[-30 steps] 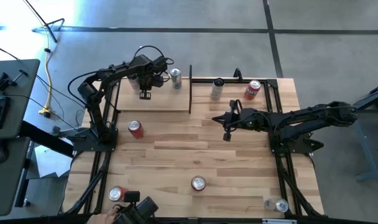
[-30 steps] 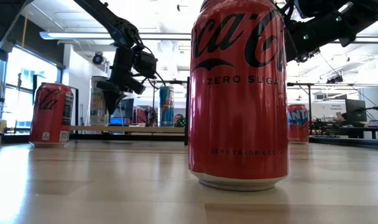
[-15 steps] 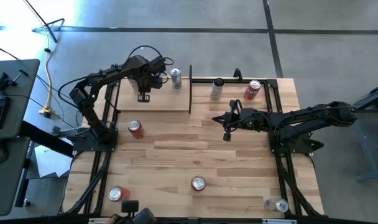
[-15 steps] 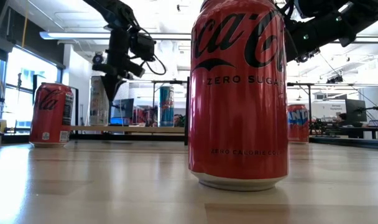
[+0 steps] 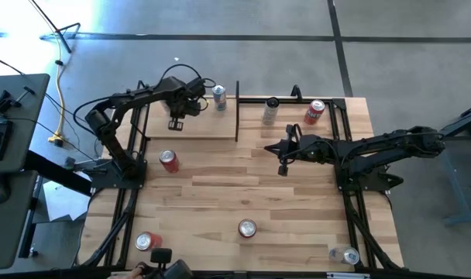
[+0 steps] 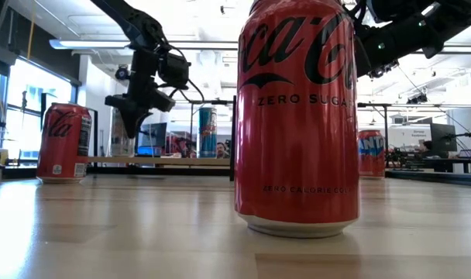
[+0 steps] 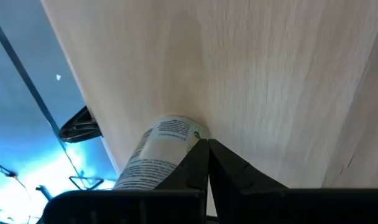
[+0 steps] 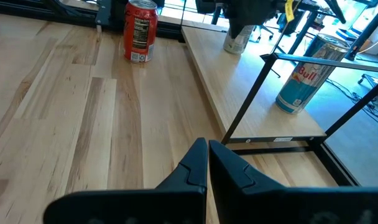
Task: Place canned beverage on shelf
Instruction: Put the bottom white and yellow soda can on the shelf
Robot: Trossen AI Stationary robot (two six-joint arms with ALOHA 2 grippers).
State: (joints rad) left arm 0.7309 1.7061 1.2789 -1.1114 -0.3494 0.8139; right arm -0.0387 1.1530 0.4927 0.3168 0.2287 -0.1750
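Now | left hand point(image 5: 176, 122) pressed together, holds nothing, above shelf point(image 5: 190, 132) | white can point(image 7: 158, 149) stands on shelf just beside it | right hand point(image 5: 283, 168) pressed together over bench point(image 5: 297, 209)

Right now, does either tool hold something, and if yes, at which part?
Nothing is held. The left tool is shut and empty above the shelf; the right tool is shut and empty over the table.

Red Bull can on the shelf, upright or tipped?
Upright. The Red Bull can stands on its base on the shelf in the right wrist view; the high view shows its round top.
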